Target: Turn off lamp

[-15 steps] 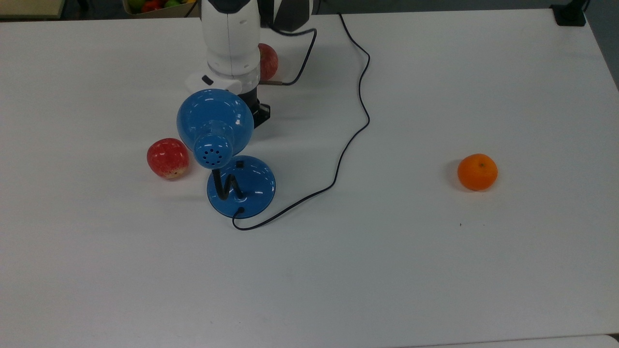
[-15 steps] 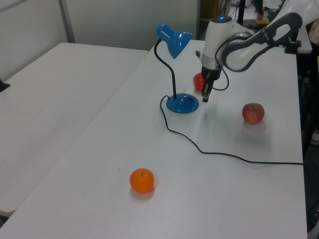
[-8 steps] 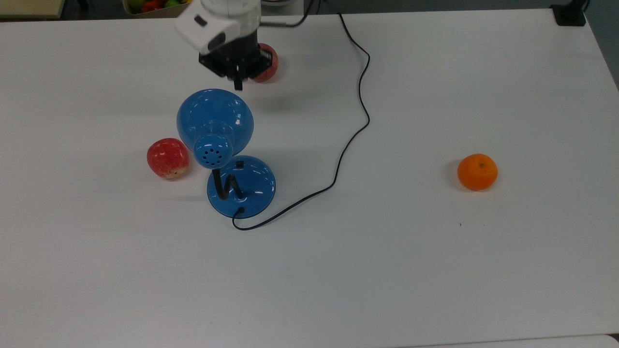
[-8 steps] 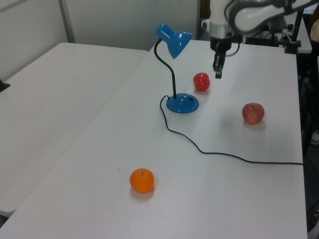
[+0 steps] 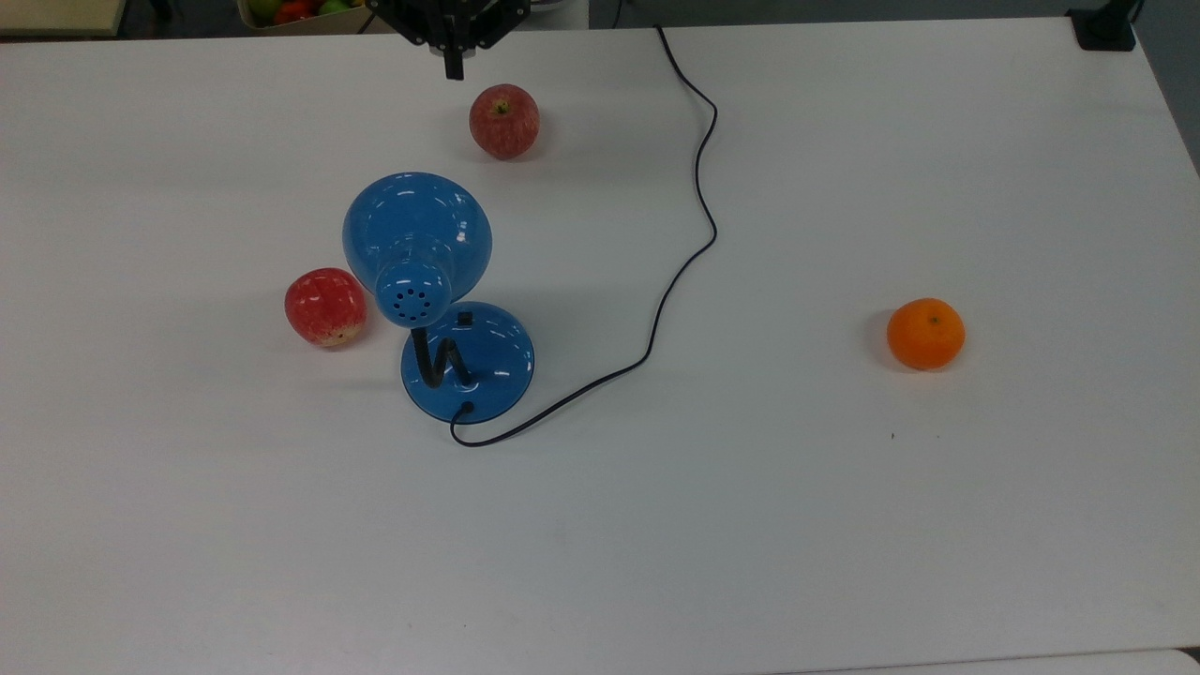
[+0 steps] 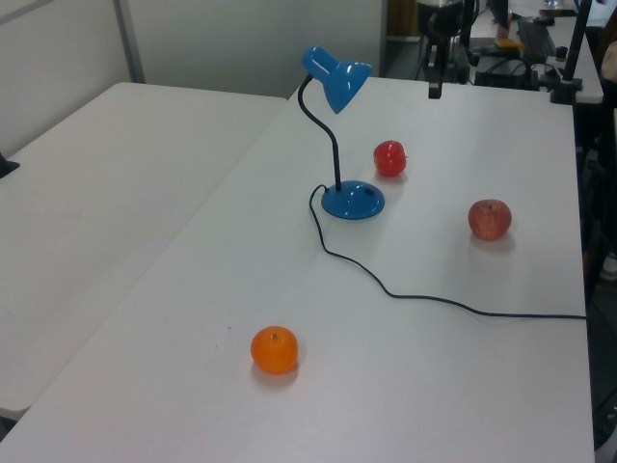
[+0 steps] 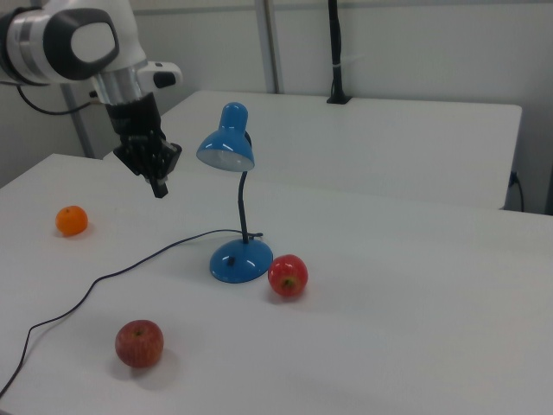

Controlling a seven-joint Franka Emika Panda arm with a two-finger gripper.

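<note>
The black two-finger pincer [image 5: 454, 67] hangs in the air above the far edge of the white worktop [image 5: 844, 525], and it points downward. In the top view its two fingers come together into one narrow tip, with no gap between them, so the pincer is closed. It holds nothing and it touches nothing. In the right view the pincer [image 7: 159, 188] is seen high above the worktop, to the right view's left of the lamp shade and apart from it. In the left view the pincer [image 6: 435, 91] is at the far end of the worktop, well behind the fruits.

The glossy blue desk lamp with a round dome shade [image 5: 417, 234] stands upright near the middle of the worktop. Its round blue base [image 5: 487, 361] lies flat on the surface, and a small black switch [image 5: 464, 319] sits on the far part of the base. A black bent gooseneck [image 5: 439, 361] rises from the base to the shade. A thin black cord [image 5: 689, 258] goes out from the near side of the base and runs in curves to the far edge.

A bright red apple [image 5: 324, 307] lies just beside the base, at the top view's left. A paler red apple [image 5: 504, 121] lies farther away, near the pincer but below it. A round orange fruit [image 5: 925, 334] lies well apart, at the top view's right.
</note>
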